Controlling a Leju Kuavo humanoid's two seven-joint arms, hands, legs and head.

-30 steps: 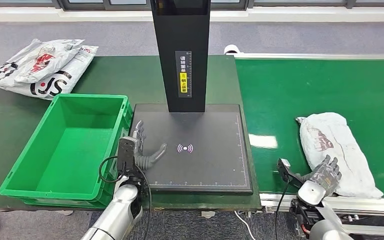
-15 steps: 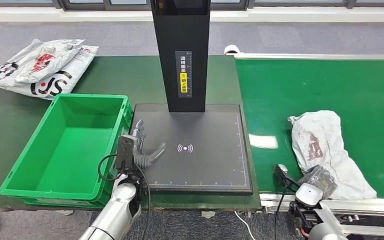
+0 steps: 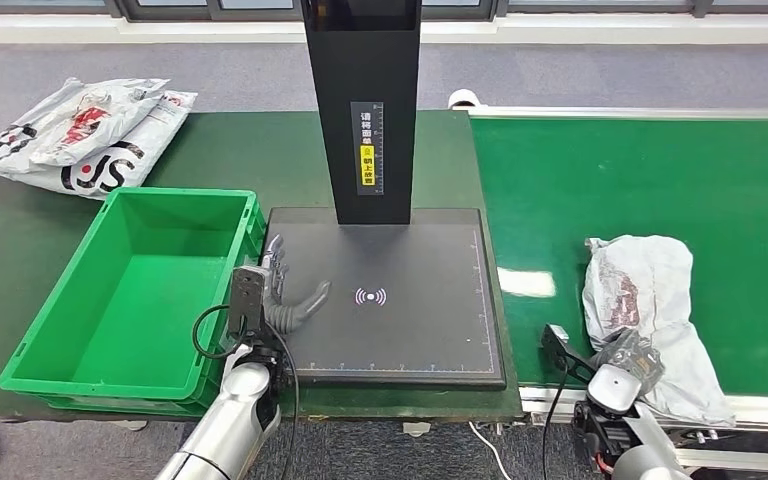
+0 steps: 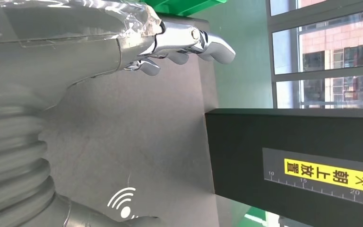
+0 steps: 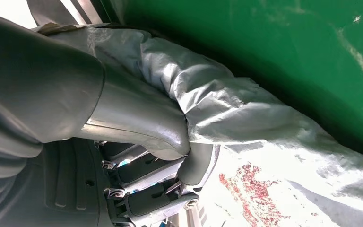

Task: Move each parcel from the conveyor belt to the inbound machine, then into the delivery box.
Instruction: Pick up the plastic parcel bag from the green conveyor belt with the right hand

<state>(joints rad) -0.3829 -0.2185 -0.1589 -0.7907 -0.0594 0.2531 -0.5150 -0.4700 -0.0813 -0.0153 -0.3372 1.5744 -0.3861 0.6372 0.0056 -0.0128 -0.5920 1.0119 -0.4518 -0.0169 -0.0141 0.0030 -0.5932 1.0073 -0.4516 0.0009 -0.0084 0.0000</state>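
My right hand (image 3: pixel 632 357) has its fingers (image 5: pixel 189 161) clamped on the near end of the parcel (image 3: pixel 648 305), which lies at the conveyor belt's (image 3: pixel 650 180) near edge. It looks soft, light and slippery, so I'd bunch plenty of film. My left hand (image 3: pixel 282 295) hovers with fingers apart over the inbound machine (image 3: pixel 430 300), beside the delivery box (image 3: pixel 80 345).

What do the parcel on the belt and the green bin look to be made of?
Parcel: thin grey-white plastic film, probably a poly mailer; it crumples and creases where the right hand grips it. Green bin: rigid moulded plastic, judging by its even colour, ribbed rim and slight sheen.
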